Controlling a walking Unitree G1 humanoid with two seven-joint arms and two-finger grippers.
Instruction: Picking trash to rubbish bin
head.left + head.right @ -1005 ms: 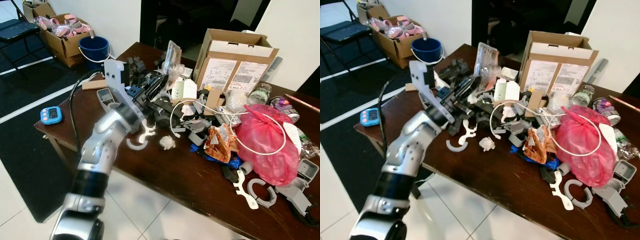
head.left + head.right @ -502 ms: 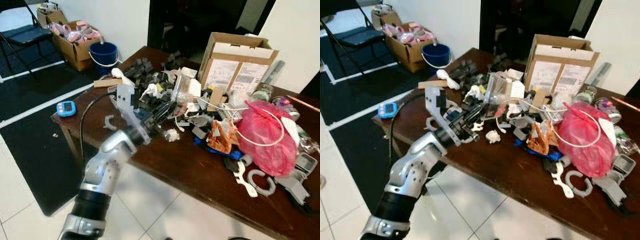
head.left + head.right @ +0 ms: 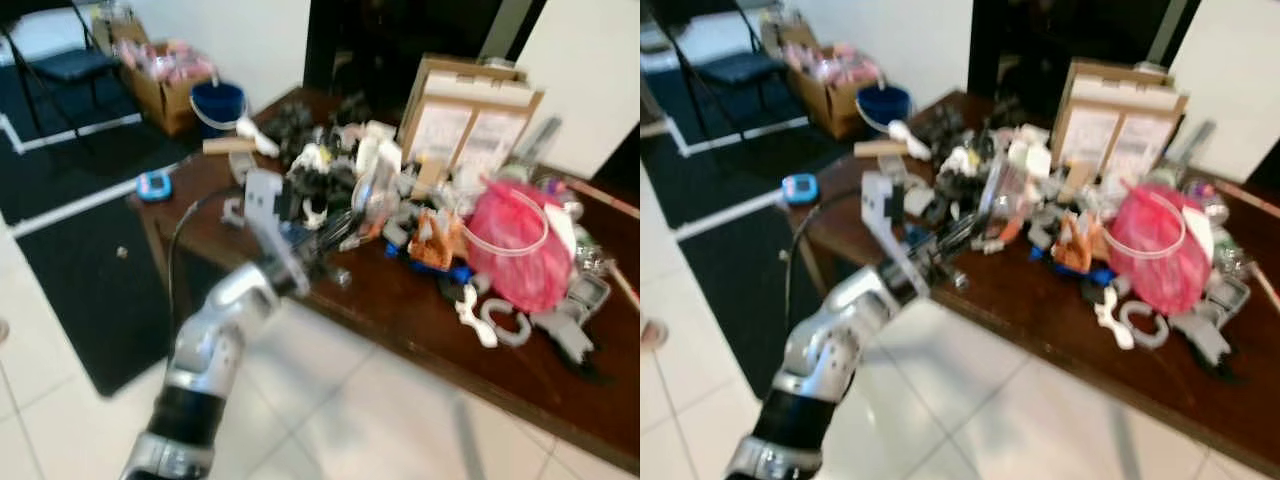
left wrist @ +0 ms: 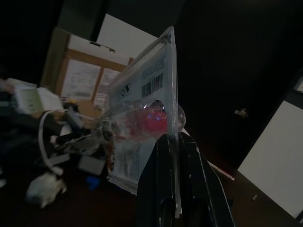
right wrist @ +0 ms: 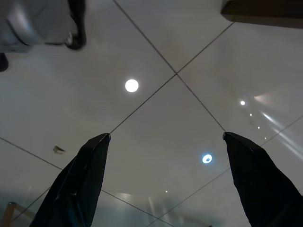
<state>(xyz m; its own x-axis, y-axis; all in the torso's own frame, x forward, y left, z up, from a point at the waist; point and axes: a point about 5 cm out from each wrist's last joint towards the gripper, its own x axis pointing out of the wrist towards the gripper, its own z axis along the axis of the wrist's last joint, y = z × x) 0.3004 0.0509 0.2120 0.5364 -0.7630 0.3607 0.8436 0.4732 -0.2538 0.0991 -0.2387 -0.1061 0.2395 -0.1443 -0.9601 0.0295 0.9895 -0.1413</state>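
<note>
One thin edge of the clear blister pack [image 4: 142, 123] is pinched in the left gripper [image 4: 176, 156], held above the table [image 3: 420, 330] edge; it could slip while walking. The right gripper [image 5: 165, 175] hangs spread.

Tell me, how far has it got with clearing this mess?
It is early on. The left claw is shut on a clear plastic package, lifted off the table. Nothing looks binned yet. The heap remains: a pink bag, a cardboard box and many scraps. The right claw hangs open over the floor.
</note>
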